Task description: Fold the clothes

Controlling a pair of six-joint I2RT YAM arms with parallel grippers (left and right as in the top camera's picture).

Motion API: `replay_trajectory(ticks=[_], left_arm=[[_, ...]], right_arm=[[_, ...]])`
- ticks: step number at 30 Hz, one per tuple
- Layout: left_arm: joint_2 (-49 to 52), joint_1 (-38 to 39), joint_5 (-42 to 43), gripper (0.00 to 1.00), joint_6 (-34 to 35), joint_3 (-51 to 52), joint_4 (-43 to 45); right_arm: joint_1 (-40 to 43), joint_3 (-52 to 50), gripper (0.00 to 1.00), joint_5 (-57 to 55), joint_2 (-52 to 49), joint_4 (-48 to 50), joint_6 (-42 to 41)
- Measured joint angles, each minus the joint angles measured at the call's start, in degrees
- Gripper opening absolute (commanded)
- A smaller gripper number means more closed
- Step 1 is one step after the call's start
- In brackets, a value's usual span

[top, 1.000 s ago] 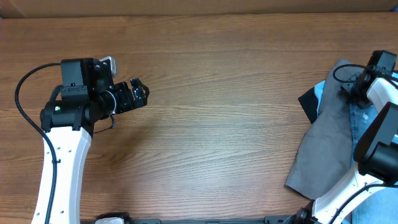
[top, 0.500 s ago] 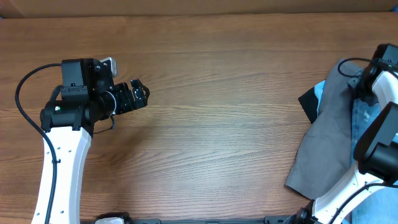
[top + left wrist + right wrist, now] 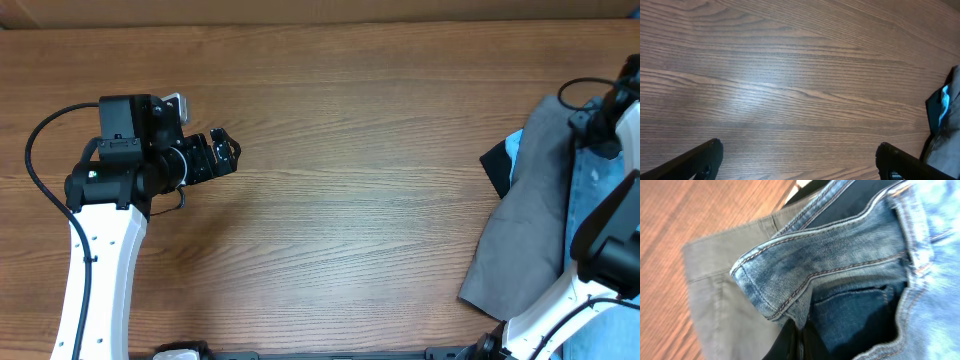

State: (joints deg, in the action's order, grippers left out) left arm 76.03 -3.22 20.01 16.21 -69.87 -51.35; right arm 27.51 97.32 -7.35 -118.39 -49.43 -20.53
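The clothes lie piled at the table's right edge: grey trousers [image 3: 525, 210] on top, light-blue denim jeans [image 3: 590, 200] beside them, and a black piece [image 3: 497, 160] sticking out on the left. My right gripper [image 3: 600, 132] is over the pile's far end. In the right wrist view the right gripper [image 3: 801, 330] is shut on a stitched fold of the jeans [image 3: 840, 255], with the grey trousers [image 3: 725, 305] beneath. My left gripper [image 3: 232, 152] hovers far to the left above bare wood. It is open, its two fingertips [image 3: 705, 156] wide apart and nothing between them.
The wooden table [image 3: 350, 200] stretches between the two arms. In the left wrist view a corner of black and pale-blue cloth [image 3: 943, 107] shows at the right edge. The right arm's white links [image 3: 600, 260] lie over the pile.
My right gripper has shut on the jeans and moved toward the far right, lifting the denim fold. The left arm has not moved.
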Motion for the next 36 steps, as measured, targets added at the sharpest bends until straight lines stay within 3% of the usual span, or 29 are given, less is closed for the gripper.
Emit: replay_trajectory(ticks=[6,13,18,24,25,27,28,31,33,36], left_arm=[[0.0,0.0,0.0,1.0,0.0,0.0,-0.1],[0.0,0.0,0.0,1.0,0.0,-0.4,-1.0],[0.0,-0.3,0.0,1.0,-0.1,-5.2,-4.3],[0.0,-5.4,-3.8,1.0,-0.1,-19.9,-15.3],[0.0,-6.9,-4.9,1.0,-0.1,-23.2,-17.8],[0.0,-10.1,-7.5,1.0,-0.1,-30.0,-22.0],[0.0,-11.8,-8.7,1.0,-0.1,-33.2,-23.6],[-0.1,-17.0,-12.0,1.0,-0.2,-43.7,-27.5],[-0.2,-19.6,-13.3,1.0,-0.3,-49.8,-29.2],[-0.9,-20.8,-14.3,1.0,-0.4,-56.3,-30.1]], right_arm=[[0.8,10.1,0.04,-0.1,7.3,-8.5,1.9],[-4.2,31.0,0.04,0.6,14.4,-19.3,4.3],[-19.4,45.5,0.04,1.2,14.4,-19.6,5.4],[-44.5,49.0,0.04,3.1,14.7,-14.0,5.5],[-49.1,49.0,0.18,3.2,14.3,-13.6,5.5],[-57.9,49.0,0.67,3.1,13.1,-12.7,5.3],[-61.7,49.0,0.75,2.7,12.3,-12.4,5.4],[-72.1,48.9,0.8,-1.4,9.0,-14.5,5.6],[-76.1,48.9,0.94,-5.7,7.0,-16.0,5.8],[-78.2,48.8,0.99,-11.0,5.9,-16.3,5.7]])
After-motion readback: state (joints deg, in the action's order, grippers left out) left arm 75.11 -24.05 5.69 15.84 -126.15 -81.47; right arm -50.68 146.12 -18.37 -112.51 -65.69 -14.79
